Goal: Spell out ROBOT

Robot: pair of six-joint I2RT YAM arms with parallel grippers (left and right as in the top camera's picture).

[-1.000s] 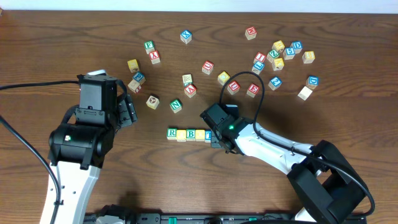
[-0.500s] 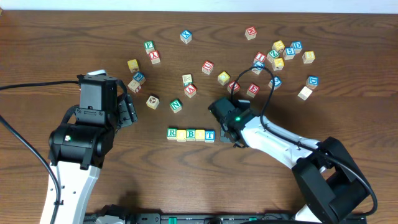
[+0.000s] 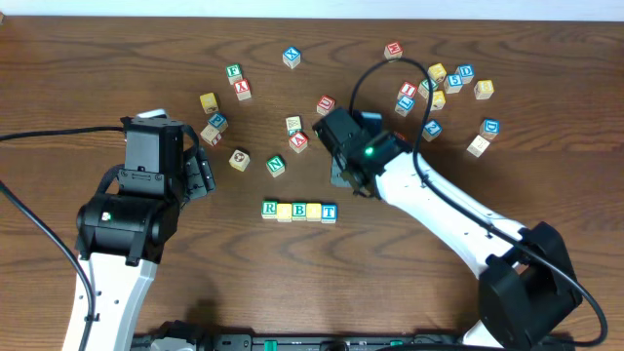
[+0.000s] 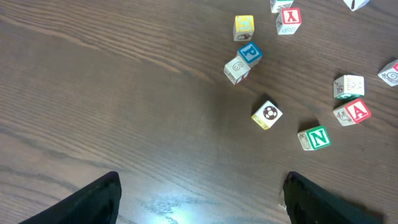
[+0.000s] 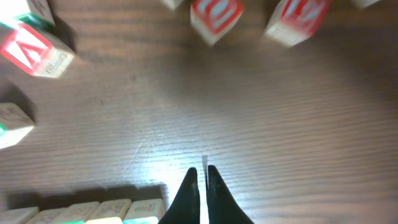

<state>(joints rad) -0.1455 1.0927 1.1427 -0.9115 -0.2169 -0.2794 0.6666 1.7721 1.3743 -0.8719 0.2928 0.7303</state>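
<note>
Soft overhead light glares off the table point(image 5: 177, 152), and the right wrist view's top cubes point(image 5: 214, 15) blur.

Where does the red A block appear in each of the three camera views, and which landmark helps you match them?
Overhead: the red A block is near the middle, above the row of blocks.
Left wrist: the red A block is at the right edge.
Right wrist: the red A block is in the top left.
Shared landmark: the pale block with green print is next to it in every view.
</note>
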